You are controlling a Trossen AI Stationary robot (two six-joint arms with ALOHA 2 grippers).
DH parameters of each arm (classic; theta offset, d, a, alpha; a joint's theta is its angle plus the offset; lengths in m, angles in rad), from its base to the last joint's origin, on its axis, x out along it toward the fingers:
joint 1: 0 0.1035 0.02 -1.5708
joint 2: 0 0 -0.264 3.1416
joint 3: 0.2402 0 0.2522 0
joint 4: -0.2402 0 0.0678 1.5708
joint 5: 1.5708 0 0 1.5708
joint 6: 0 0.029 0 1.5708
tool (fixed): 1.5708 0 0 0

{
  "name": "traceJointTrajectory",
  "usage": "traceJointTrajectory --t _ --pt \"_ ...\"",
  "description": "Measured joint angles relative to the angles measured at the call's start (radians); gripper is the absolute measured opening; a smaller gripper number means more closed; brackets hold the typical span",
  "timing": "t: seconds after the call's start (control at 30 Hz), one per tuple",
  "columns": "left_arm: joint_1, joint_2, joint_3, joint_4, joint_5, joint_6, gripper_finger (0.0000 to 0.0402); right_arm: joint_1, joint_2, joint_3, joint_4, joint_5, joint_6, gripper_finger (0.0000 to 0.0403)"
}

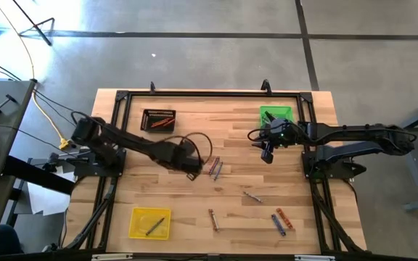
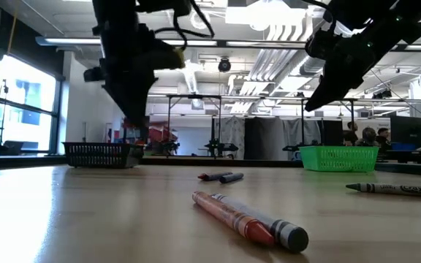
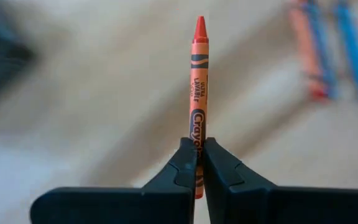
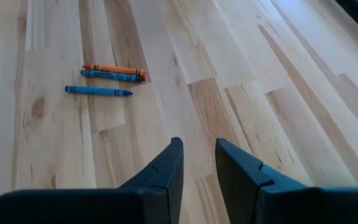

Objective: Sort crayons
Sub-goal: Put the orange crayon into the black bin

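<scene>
My left gripper (image 1: 193, 174) hangs over the middle of the table and is shut on an orange-red crayon (image 3: 198, 87), whose pointed tip sticks out ahead of the fingers. My right gripper (image 1: 267, 154) is open and empty above the table, just near of the green tray (image 1: 276, 114); its wrist view (image 4: 197, 162) shows bare wood below it. Loose crayons lie flat on the wood: a small cluster (image 1: 215, 168) beside my left gripper, one (image 1: 251, 196) right of centre, one (image 1: 213, 219) near the front and a pair (image 1: 281, 220) at the front right. My left gripper pinches the crayon between its two fingers on the wrapped part near its blunt end (image 3: 197, 134). The crayon lies along the fingers, tip pointing away from the gripper. It is lifted clear of the table, which shows blurred behind it.
A black tray (image 1: 158, 119) holding orange-red crayons stands at the back left. A yellow tray (image 1: 150, 222) holding a grey crayon stands at the front left. Black frame rails run along the table's left, right and far sides. People sit in the room behind (image 2: 368, 136).
</scene>
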Motion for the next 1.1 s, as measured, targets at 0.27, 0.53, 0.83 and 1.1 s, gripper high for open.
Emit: traceJointTrajectory --t 0.27,0.53,0.83,1.1 --pt "0.158 -0.107 0.000 -0.127 -0.208 0.116 0.0001 0.000 0.000 0.000 0.007 0.000 0.000 0.0087" --pt "0.357 -0.166 0.001 -0.133 -0.259 0.287 0.0001 0.000 0.000 0.000 0.009 0.000 0.000 0.0087" --pt "0.543 -0.159 -0.056 -0.148 -0.153 0.405 0.0001 0.000 0.000 0.000 0.019 0.000 -0.005 0.0087" --pt "0.645 -0.158 -0.191 -0.151 -0.108 0.409 0.0001 0.000 0.000 0.000 0.035 0.000 -0.034 0.0087"
